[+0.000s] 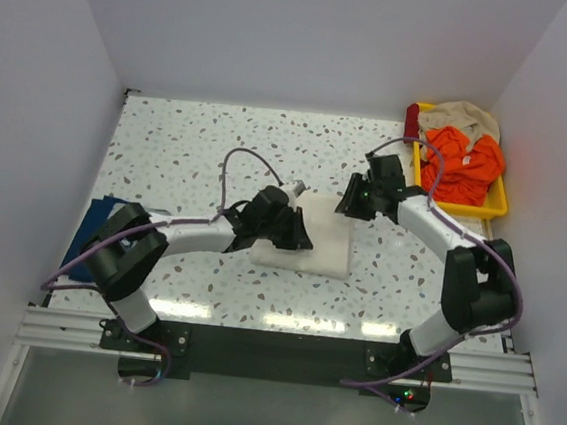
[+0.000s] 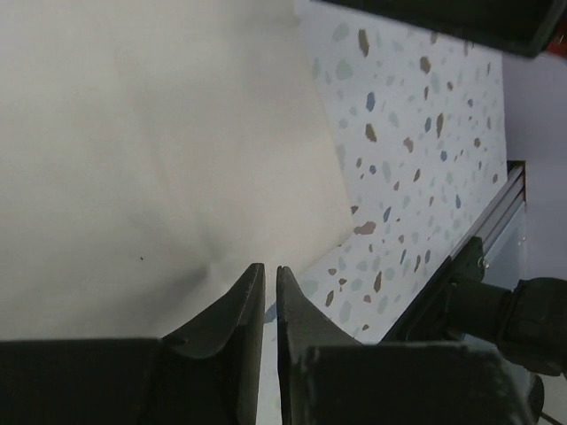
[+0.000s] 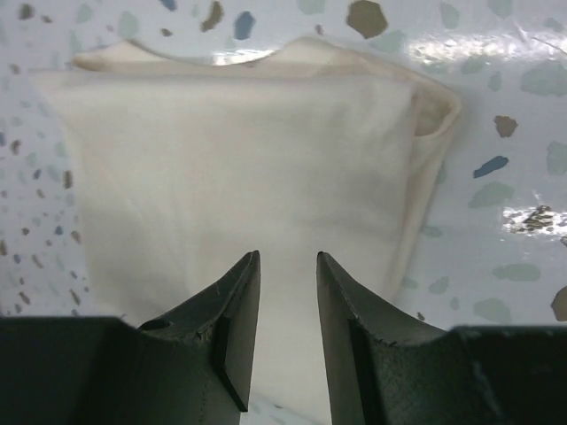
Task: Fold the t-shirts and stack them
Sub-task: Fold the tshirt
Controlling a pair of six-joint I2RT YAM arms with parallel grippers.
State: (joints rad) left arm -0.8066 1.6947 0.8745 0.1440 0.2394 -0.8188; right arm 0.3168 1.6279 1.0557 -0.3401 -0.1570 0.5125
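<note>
Top external: over folded cream t-shirt [image 1: 326, 253], left claw [image 1: 301, 240] barely parted at 9 o'clock, right claw [image 1: 350, 203] half-open at 1 o'clock, both empty

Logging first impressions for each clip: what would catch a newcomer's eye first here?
A folded cream cloth t-shirt lies at the centre of the speckled table, with the left tool and right tool both low over it. At the far right corner, a yellow plastic tray holds bright orange cloth; a navy blue cloth lies at the left edge.
</note>
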